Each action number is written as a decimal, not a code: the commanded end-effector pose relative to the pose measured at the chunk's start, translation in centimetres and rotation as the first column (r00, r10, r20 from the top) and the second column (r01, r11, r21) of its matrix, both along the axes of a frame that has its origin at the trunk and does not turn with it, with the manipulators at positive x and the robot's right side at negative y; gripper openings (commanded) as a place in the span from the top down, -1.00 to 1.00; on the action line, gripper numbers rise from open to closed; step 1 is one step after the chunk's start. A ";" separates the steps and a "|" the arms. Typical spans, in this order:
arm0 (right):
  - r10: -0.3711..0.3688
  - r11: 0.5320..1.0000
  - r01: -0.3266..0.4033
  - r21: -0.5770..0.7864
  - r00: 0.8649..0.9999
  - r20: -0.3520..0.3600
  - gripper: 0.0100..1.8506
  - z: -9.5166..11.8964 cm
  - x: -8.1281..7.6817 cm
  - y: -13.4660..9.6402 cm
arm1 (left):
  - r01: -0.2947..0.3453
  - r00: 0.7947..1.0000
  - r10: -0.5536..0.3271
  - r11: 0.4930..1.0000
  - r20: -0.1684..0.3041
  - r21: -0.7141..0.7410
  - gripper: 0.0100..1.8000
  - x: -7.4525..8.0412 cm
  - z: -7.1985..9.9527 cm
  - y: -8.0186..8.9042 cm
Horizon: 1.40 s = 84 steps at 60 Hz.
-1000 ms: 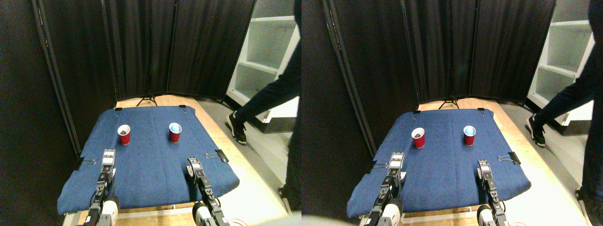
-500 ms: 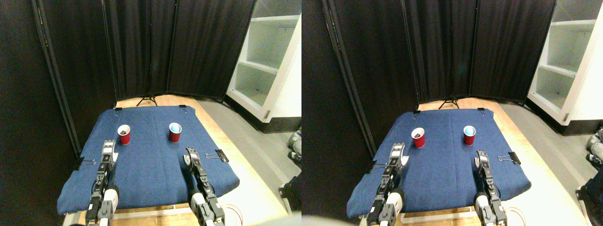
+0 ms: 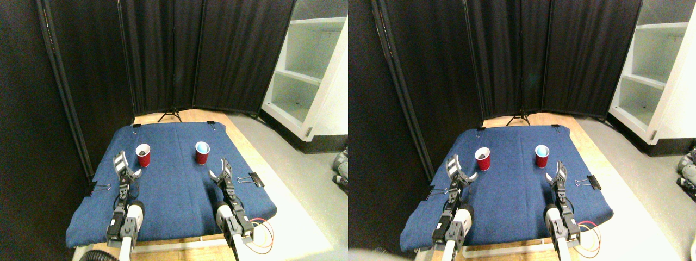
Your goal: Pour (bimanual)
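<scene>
Since a second earlier, both arms had advanced and their jaws had spread. Left gripper (image 3: 124,167) stood released just short of the left cup (image 3: 143,155), which held dark contents. Right gripper (image 3: 221,170) stood released near the right cup (image 3: 202,153). Neither was grasped; pouring remained pending.

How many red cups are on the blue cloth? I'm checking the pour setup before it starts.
2. One red cup stands toward the far left of the blue cloth, ahead of the left gripper; the other red cup stands far right, ahead of the right gripper. None looks hidden.
</scene>
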State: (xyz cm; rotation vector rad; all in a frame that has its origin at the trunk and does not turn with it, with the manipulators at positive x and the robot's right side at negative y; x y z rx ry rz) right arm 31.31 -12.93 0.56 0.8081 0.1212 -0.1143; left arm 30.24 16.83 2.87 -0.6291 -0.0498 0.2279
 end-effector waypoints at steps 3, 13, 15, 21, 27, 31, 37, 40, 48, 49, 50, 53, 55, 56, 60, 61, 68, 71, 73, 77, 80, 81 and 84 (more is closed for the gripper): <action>-0.060 0.995 0.059 0.084 0.998 0.010 0.36 -0.3 0.7 -0.1 | -0.004 1.000 0.004 0.998 0.009 -0.056 -0.07 1.0 -0.4 -0.3; -0.122 0.969 0.127 0.213 0.992 -0.037 0.34 -1.0 1.6 -0.3 | -0.063 0.998 0.063 0.978 -0.003 -0.197 -0.05 1.9 -1.7 -0.5; -0.126 0.962 0.133 0.238 0.991 -0.042 0.31 -1.1 1.8 -0.3 | -0.070 0.997 0.072 0.975 0.003 -0.211 -0.07 2.1 -1.9 -0.5; -0.144 0.928 0.153 0.340 0.988 -0.054 0.28 -1.6 2.5 -0.2 | -0.079 0.996 0.083 0.961 0.006 -0.266 -0.18 2.7 -2.5 -0.6; -0.131 0.914 0.147 0.379 0.989 -0.067 0.21 -2.0 3.2 -0.1 | -0.084 0.996 0.086 0.947 -0.007 -0.310 -0.26 3.2 -3.1 -0.7; -0.133 0.905 0.158 0.396 0.987 -0.089 0.13 -2.1 3.4 0.0 | -0.095 0.995 0.095 0.942 -0.016 -0.323 -0.26 3.5 -3.4 -0.8; -0.130 0.879 0.164 0.447 0.986 -0.107 0.12 -2.3 3.7 0.0 | -0.105 0.994 0.107 0.923 -0.017 -0.371 -0.23 3.9 -3.8 -0.7; -0.131 0.868 0.174 0.465 0.984 -0.122 0.05 -2.4 3.9 0.1 | -0.110 0.994 0.109 0.913 -0.023 -0.393 -0.25 4.1 -4.0 -0.7; -0.138 0.861 0.182 0.476 0.982 -0.127 0.04 -2.6 4.2 0.3 | -0.117 0.993 0.115 0.886 -0.030 -0.448 -0.24 4.6 -4.5 -0.8; -0.134 0.865 0.176 0.470 0.983 -0.121 0.05 -2.6 4.2 0.3 | -0.111 0.994 0.109 0.881 -0.031 -0.459 -0.24 4.6 -4.5 -0.9; -0.134 0.866 0.176 0.467 0.983 -0.122 0.08 -2.7 4.3 0.4 | -0.107 0.994 0.105 0.878 -0.031 -0.467 -0.26 4.7 -4.6 -1.0; -0.137 0.863 0.180 0.471 0.983 -0.124 0.16 -2.8 4.5 0.5 | -0.104 0.994 0.101 0.867 -0.032 -0.487 -0.29 5.0 -4.9 -1.0; -0.135 0.860 0.178 0.479 0.983 -0.124 0.16 -2.8 4.7 0.7 | -0.109 0.994 0.107 0.857 -0.033 -0.503 -0.31 5.2 -5.0 -1.1; -0.135 0.860 0.178 0.479 0.983 -0.124 0.16 -2.8 4.7 0.7 | -0.109 0.994 0.107 0.857 -0.033 -0.503 -0.31 5.2 -5.0 -1.1; -0.123 0.851 0.173 0.495 0.984 -0.132 0.16 -2.7 5.0 1.0 | -0.112 0.993 0.110 0.834 -0.037 -0.540 -0.28 5.5 -5.2 -1.3; -0.124 0.850 0.175 0.498 0.983 -0.133 0.18 -2.7 5.1 1.2 | -0.112 0.993 0.111 0.834 -0.035 -0.541 -0.28 5.6 -5.3 -1.3; -0.109 0.842 0.163 0.513 0.985 -0.135 0.20 -2.6 5.3 1.7 | -0.099 0.995 0.094 0.828 -0.037 -0.553 -0.29 6.1 -5.7 -1.4; -0.088 0.844 0.144 0.517 0.987 -0.132 0.16 -2.7 5.5 1.8 | -0.093 0.995 0.087 0.818 -0.037 -0.567 -0.30 6.3 -5.8 -1.5; -0.087 0.845 0.143 0.516 0.987 -0.131 0.14 -2.8 5.6 1.9 | -0.093 0.995 0.087 0.817 -0.038 -0.569 -0.29 6.3 -5.9 -1.6; -0.099 0.830 0.160 0.534 0.985 -0.143 0.07 -2.8 5.8 2.1 | -0.098 0.995 0.091 0.809 -0.042 -0.579 -0.29 6.6 -6.0 -1.7; -0.110 0.822 0.174 0.542 0.983 -0.150 0.03 -2.8 5.9 2.3 | -0.103 0.994 0.095 0.805 -0.043 -0.584 -0.30 6.7 -6.1 -1.8; -0.110 0.822 0.174 0.542 0.983 -0.150 0.03 -2.8 5.9 2.3 | -0.103 0.994 0.095 0.805 -0.043 -0.584 -0.30 6.7 -6.1 -1.8; -0.115 0.820 0.180 0.544 0.982 -0.151 -0.01 -2.6 6.1 2.4 | -0.100 0.995 0.092 0.802 -0.043 -0.589 -0.34 6.9 -6.2 -1.8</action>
